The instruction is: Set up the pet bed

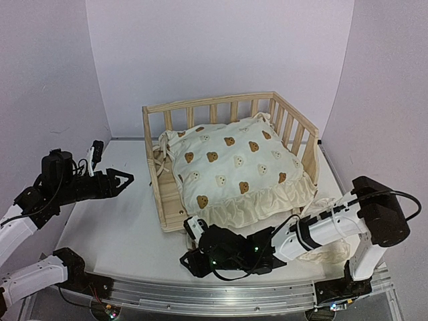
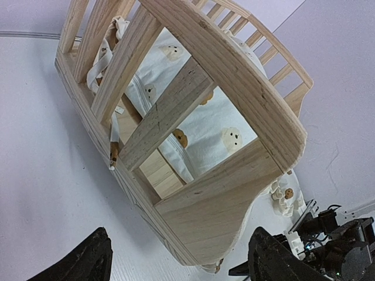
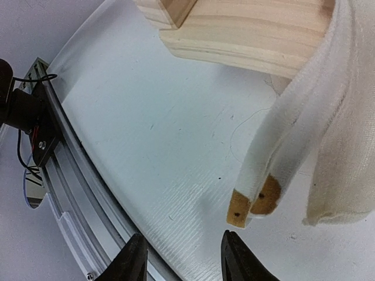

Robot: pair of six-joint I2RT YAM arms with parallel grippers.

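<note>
Your right pincer [image 3: 184,257] is released, cream fabric tie [image 3: 275,146] just ahead, likely lined up to grab. Left pincer [image 2: 181,257], also released, faces the light pine slatted pet bed [image 2: 199,222].

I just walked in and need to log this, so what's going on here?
Two robot arms are setting up the pet bed. The bear-print cushion already lies in the frame, its frilled edge spilling over the open front. The right gripper sits low by the bed's front, open, a cushion tie lying on the table just ahead. The left gripper hovers open beside the bed, holding nothing.
</note>
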